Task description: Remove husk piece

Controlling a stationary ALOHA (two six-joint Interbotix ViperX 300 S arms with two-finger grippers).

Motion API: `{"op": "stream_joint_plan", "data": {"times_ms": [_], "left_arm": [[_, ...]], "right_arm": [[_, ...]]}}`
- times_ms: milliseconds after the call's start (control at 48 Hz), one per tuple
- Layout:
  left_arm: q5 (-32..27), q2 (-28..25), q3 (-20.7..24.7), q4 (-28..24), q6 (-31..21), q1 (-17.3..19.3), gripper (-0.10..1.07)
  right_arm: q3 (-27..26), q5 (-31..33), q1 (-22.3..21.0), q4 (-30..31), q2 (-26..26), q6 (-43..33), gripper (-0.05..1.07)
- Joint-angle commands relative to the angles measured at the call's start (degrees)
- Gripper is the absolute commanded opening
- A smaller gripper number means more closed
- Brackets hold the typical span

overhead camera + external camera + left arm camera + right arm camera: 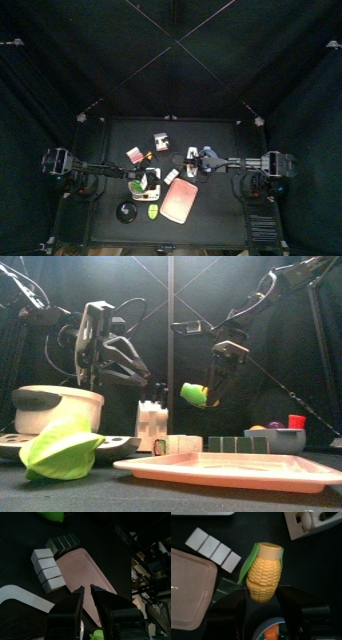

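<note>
Hanging above the pink tray (221, 465), the corn (264, 573) is clamped between the right gripper (264, 594) jaws; the left gripper (88, 590) is held nearly closed, empty.

Two black arms (107, 351), glossy black gripper (89, 612), looping black cables

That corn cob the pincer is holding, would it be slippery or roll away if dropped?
The corn cob looks like smooth, glossy plastic, so probably somewhat slippery in the right pincer. Its rounded shape would likely roll, though the green husk piece still clinging to one side might stop it.
</note>
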State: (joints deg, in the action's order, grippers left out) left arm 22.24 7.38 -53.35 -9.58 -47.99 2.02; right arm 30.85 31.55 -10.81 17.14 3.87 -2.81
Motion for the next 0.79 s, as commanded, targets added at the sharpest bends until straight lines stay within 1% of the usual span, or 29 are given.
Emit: {"op": "stream_joint_plan", "data": {"times_ms": [0,104,208,271,292,375,438,521,625,771], "left_arm": [[1.41,0.62,1.32,-0.09,0.18,0.7,0.65],[4.48,-0.18,1.49,0.44,0.44,1.49,0.66],[9.93,-1.58,1.58,2.9,0.44,1.93,0.7],[13.54,-2.29,1.58,4.75,0.53,1.93,0.74],[15.12,-2.81,1.58,5.62,0.44,1.93,0.77],[18.11,-4.22,1.67,8.0,0.35,1.76,0.87],[18.72,-5.36,1.76,10.02,0.62,1.76,0.96],[18.9,-6.68,1.85,12.13,0.88,1.93,1.04],[19.42,-8.0,2.55,14.06,2.11,1.93,1.04],[19.6,-8.88,4.75,16.35,4.83,1.85,1.04]], "right_arm": [[-1.85,-0.7,0.0,-2.55,2.46,-0.09,0.58],[-3.34,-2.46,0.44,-6.42,2.99,0.09,0.58],[-4.57,-4.04,1.93,-7.21,3.08,0.44,0.58],[-4.83,-4.39,2.99,-6.33,2.81,0.35,0.58],[-4.92,-4.39,3.25,-5.98,2.72,0.35,0.58],[-5.01,-4.31,4.39,-4.66,2.02,0.18,0.58],[-5.1,-4.22,4.75,-4.31,1.58,0.09,0.58],[-5.54,-4.22,5.01,-4.22,1.32,0.09,0.58],[-5.98,-4.22,5.01,-4.39,1.23,0.09,0.58],[-6.33,-4.22,5.01,-4.31,1.05,0.09,0.58]]}}
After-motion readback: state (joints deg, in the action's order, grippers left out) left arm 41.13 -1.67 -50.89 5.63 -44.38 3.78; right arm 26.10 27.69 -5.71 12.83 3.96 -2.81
